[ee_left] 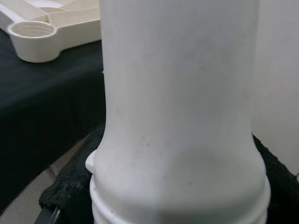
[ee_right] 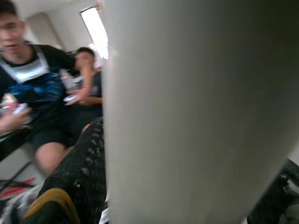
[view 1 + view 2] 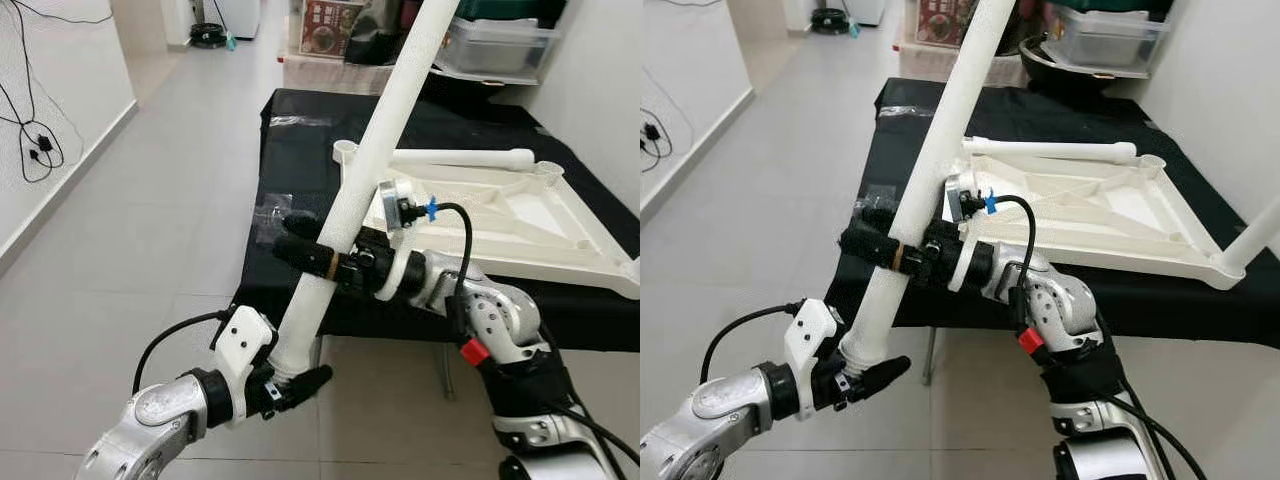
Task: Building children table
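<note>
The left gripper [image 3: 296, 385] is clenched on the threaded lower end of the leg [image 3: 385, 125], low and out in front of the black-draped bench [image 3: 300, 150]. In the left wrist view the fingers [image 1: 70, 186] sit on either side of the ridged collar at that end, with one socket [image 1: 32, 35] of the tabletop beyond it. From this grip the leg climbs steeply up and toward the robot's right, its top end passing out of the head view — so its long axis runs from low left to high right, crossing over the near corner of the bench.

Partway up, the right gripper [image 3: 300, 243] grasps the same leg around its middle, black fingers wrapped on both sides of the shaft, reaching across from the right arm. Two people sit behind the leg in the right wrist view.

Further right, the tabletop [image 3: 520, 215] lies upside down on the bench, ribs up, with a second leg [image 3: 460, 157] resting along its far edge and a third leg [image 3: 1260, 232] standing up from the near right corner. The near left socket [image 3: 345, 150] lies just beyond and to the right of the held leg, well above the threaded end.

As I judge it, the thread points away from the socket — down and to the left — so the leg must be swung end over end, threaded tip brought up and rightward over the socket. The right gripper is the nearer to the tabletop and looks best placed to act as the pivot.
</note>
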